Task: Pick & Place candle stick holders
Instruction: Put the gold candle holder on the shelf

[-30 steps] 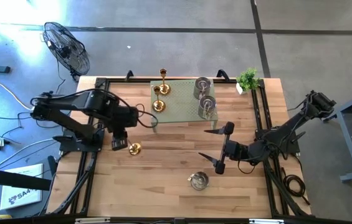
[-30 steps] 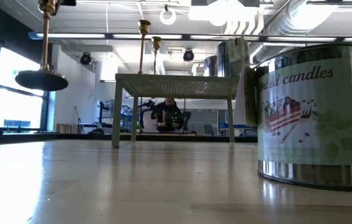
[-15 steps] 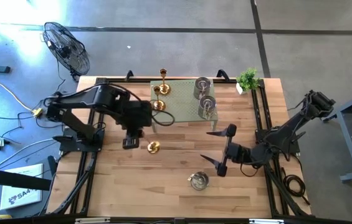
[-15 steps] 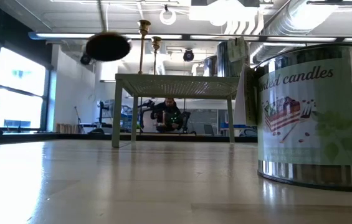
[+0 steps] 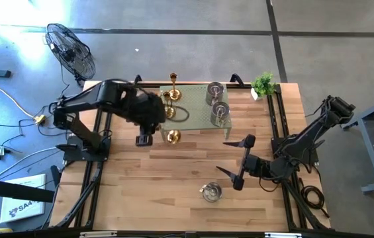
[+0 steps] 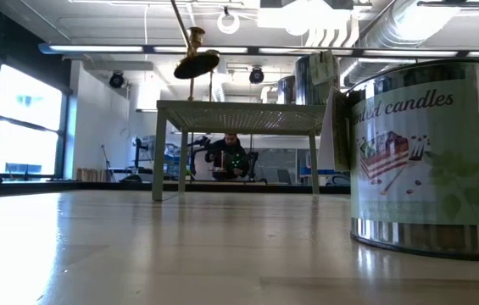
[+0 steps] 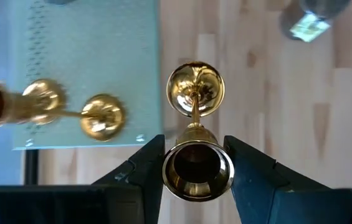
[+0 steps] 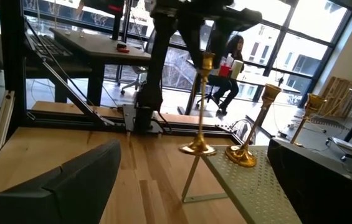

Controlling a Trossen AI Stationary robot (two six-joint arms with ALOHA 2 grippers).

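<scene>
My left gripper (image 5: 160,129) is shut on a gold brass candle stick holder (image 5: 171,137) held in the air at the near left corner of the small green stand (image 5: 196,114). In the low view its round base (image 6: 197,63) hangs above the level of the stand's top. Two more gold holders (image 5: 173,93) (image 5: 167,111) and two silvery cylindrical ones (image 5: 214,92) (image 5: 220,111) stand on the stand. A third silvery tin (image 5: 211,192) stands on the table near the front. My right gripper (image 5: 234,158) is open and empty, right of centre. My left gripper pinches the holder's cup-shaped top end (image 7: 197,168) between its two fingers (image 7: 147,168), from above, pointing down. The stem and round base (image 7: 195,89) hang below the fingers, clear of the table and the stand. In the low view the stem (image 6: 181,25) slants a little.
A small green potted plant (image 5: 263,84) stands at the table's far right corner. The tin (image 6: 426,161), labelled with candles, fills the low view's right. A person (image 8: 228,62) sits in the room beyond the table. Bare wood (image 5: 140,192) lies at the near left.
My left gripper has carried the gold holder toward the table's right and far edges, up to the green stand's near left corner. The holder has risen from below the stand's top level to above it, and stays hanging below the fingers.
</scene>
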